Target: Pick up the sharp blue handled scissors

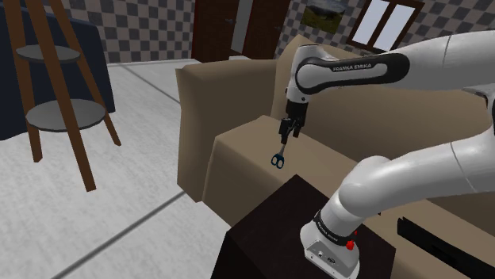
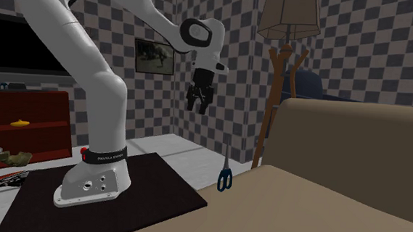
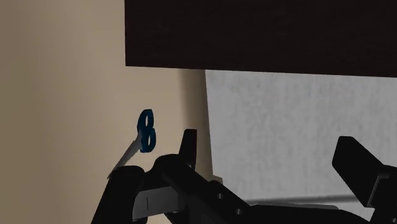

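Note:
The blue-handled scissors (image 2: pixel 224 176) stand nearly upright on the tan sofa's flat seat (image 2: pixel 316 212), handles down and grey blades pointing up. In the shoulder view the scissors (image 1: pixel 278 158) show just below my gripper (image 1: pixel 285 133). The second exterior view shows my gripper (image 2: pixel 197 106) hanging well above them and off to that view's left, touching nothing. In the wrist view the scissors (image 3: pixel 146 132) lie outside one finger (image 3: pixel 189 145), not between the two. My gripper (image 3: pixel 270 145) is open and holds nothing.
The dark stand top (image 1: pixel 278 230) adjoins the sofa seat (image 1: pixel 246 147). The sofa back (image 2: pixel 356 141) rises beyond it. A wooden shelf frame (image 1: pixel 59 87) stands on the floor at the shoulder view's left. A floor lamp (image 2: pixel 288 36) and a red shelf (image 2: pixel 23 124) also stand nearby.

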`<state>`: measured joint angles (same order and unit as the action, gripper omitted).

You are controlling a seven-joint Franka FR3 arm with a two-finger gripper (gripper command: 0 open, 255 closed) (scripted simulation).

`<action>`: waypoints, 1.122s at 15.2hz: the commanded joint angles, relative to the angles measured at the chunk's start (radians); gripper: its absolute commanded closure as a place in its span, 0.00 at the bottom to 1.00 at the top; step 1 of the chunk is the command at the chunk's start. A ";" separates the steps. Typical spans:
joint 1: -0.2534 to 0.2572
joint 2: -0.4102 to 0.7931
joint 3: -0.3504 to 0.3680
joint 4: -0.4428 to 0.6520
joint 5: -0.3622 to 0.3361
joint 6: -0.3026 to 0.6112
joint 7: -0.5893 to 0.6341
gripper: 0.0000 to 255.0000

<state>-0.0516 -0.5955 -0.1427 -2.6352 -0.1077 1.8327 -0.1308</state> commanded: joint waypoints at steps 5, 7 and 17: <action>-0.032 0.184 -0.082 -0.014 -0.066 0.228 -0.105 0.00; -0.038 0.257 -0.108 -0.006 -0.078 0.302 -0.139 0.00; -0.062 0.639 -0.189 0.108 -0.037 0.611 -0.321 0.00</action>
<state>-0.1127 0.0119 -0.3301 -2.5400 -0.1541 2.4210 -0.4386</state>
